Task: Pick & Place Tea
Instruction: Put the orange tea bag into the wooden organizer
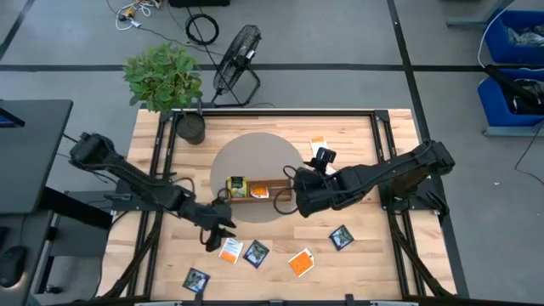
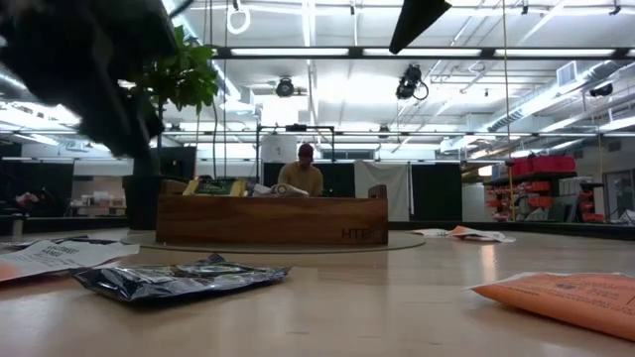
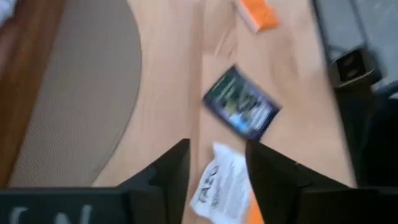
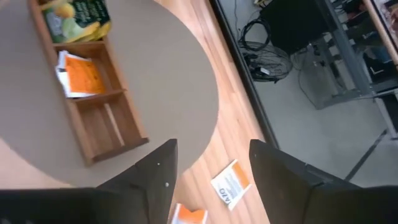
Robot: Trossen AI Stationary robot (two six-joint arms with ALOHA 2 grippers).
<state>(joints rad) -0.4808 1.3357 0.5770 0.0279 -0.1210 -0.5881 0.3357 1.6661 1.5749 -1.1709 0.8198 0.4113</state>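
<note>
The tea lies as flat sachets. A yellow-green one (image 4: 78, 15) and an orange one (image 4: 81, 74) sit in the wooden tray (image 1: 274, 188) on the round grey mat. On the near table lie an orange-and-white sachet (image 1: 230, 248), navy ones (image 1: 256, 253) (image 1: 196, 280) (image 1: 341, 237) and an orange one (image 1: 300, 262). My left gripper (image 1: 223, 231) (image 3: 216, 149) is open and slants down over the orange-and-white sachet (image 3: 221, 186), which shows between its fingers; I see no touch. My right gripper (image 1: 293, 202) (image 4: 212, 149) hangs open and empty above the mat by the tray's right end.
A potted plant (image 1: 166, 81) stands at the table's far left corner. Another orange-and-white sachet (image 1: 319, 144) lies on the far right of the table. Black frame rails (image 1: 391, 153) run along the table's sides. A person (image 2: 303, 174) sits in the room beyond the table.
</note>
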